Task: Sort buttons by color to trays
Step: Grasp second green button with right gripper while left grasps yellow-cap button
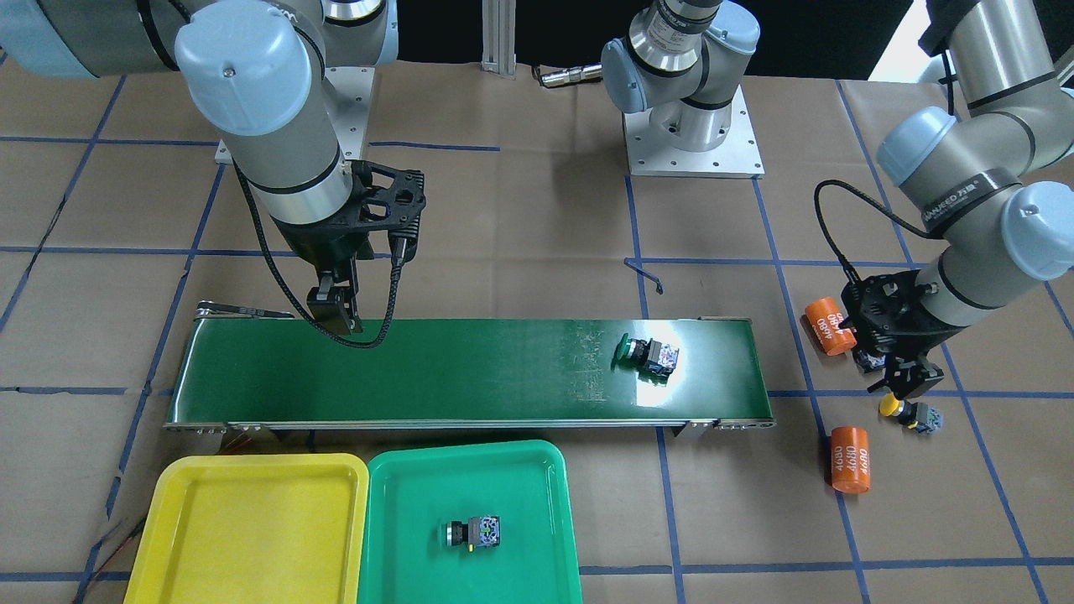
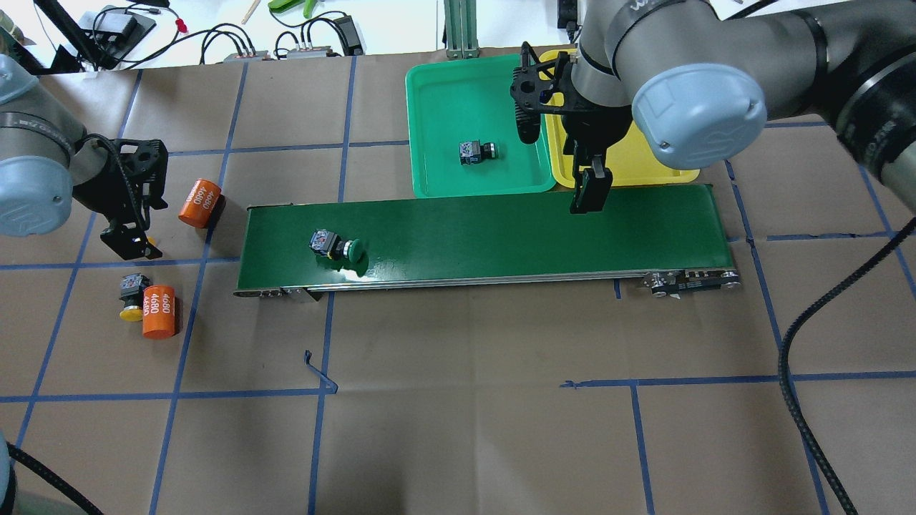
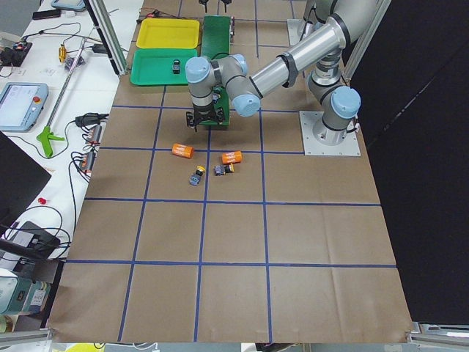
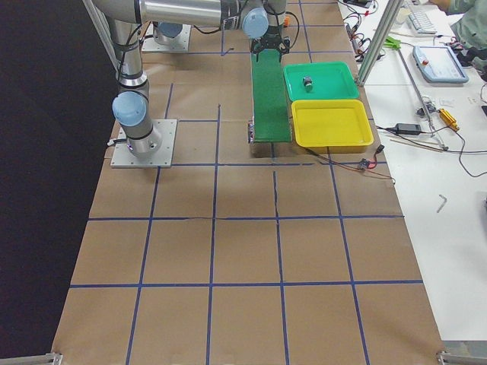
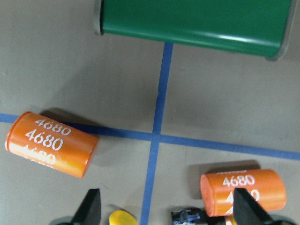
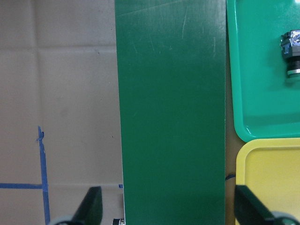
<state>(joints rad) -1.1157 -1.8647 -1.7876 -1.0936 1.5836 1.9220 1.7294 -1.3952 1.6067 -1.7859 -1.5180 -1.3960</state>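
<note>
A green-capped button (image 1: 646, 352) lies on its side on the conveyor belt (image 1: 470, 369); it also shows in the overhead view (image 2: 335, 247). Another button (image 1: 474, 532) lies in the green tray (image 1: 403, 537). The yellow tray (image 1: 252, 528) next to it holds nothing. A yellow-capped button (image 1: 910, 413) lies on the table just beyond my left gripper (image 1: 910, 382), which is open and empty above the table. A second button (image 1: 868, 361) is partly hidden under that gripper; its yellow cap (image 5: 121, 218) shows in the left wrist view. My right gripper (image 1: 336, 310) hangs open and empty over the belt's other end.
Two orange cylinders marked 4680 lie near the left gripper, one (image 1: 831, 325) towards the robot and one (image 1: 850, 459) towards the operators. The trays sit side by side against the belt's far edge (image 2: 444, 107). Blue tape lines cross the brown table cover.
</note>
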